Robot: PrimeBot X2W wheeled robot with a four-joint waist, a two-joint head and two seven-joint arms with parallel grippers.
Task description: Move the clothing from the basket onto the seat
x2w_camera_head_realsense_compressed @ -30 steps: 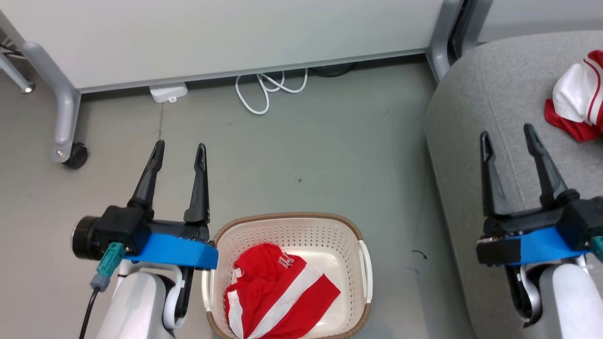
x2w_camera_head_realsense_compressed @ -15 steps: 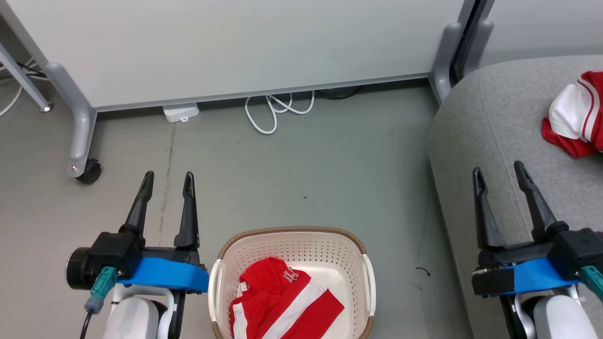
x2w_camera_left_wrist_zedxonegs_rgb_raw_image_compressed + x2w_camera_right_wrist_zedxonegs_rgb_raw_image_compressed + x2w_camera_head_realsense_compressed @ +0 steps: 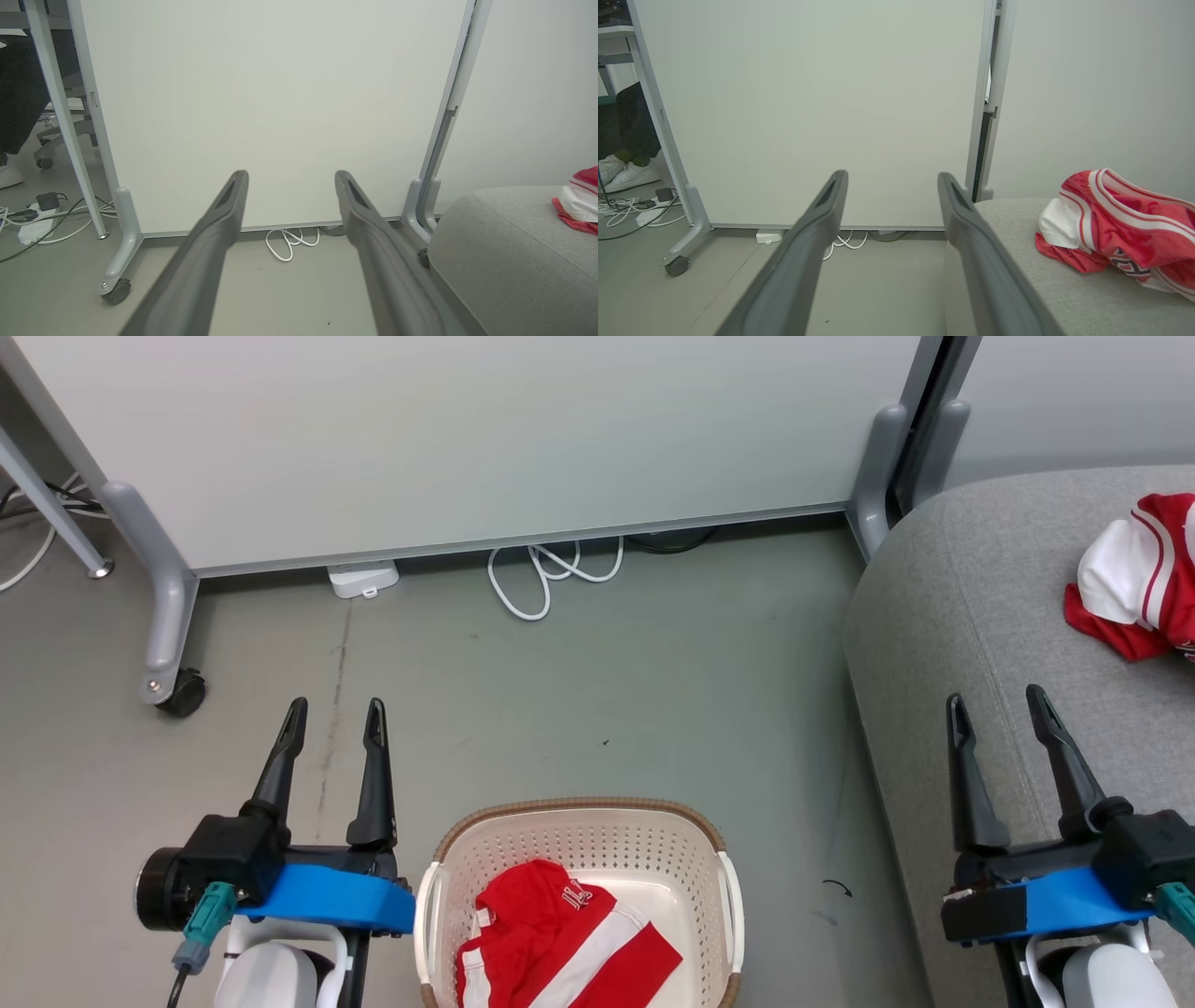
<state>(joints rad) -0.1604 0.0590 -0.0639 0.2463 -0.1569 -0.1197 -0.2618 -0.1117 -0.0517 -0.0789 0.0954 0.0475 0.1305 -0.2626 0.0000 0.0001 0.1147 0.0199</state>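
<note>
One red garment (image 3: 560, 943) lies crumpled in the basket (image 3: 579, 805), near you on the floor (image 3: 597, 691). The other garment (image 3: 1125, 583) is on the seat (image 3: 971, 616), far to the right. By my reading, half the job is left.

Watch the pick. The cloth is soft and folded on itself, so a shallow pinch may catch only the top layer, which could slip out on the lift. Go too deep and a finger could snag the perforated wall or hook the rim, and the light basket may lift or tip with the cloth. A trailing hem could also drag over the rim on the way across. Release well in from the seat's rounded edge, or the jersey may slide to the floor.

Your left end effector (image 3: 336, 707) hangs just left of the basket, over the floor, fingers apart and empty, pointing at the far partition (image 3: 467, 439). Your right end effector (image 3: 994, 696) hangs over the seat's near edge, well right of the basket, fingers likewise apart with nothing between them. Neither is over the cloth.
</note>
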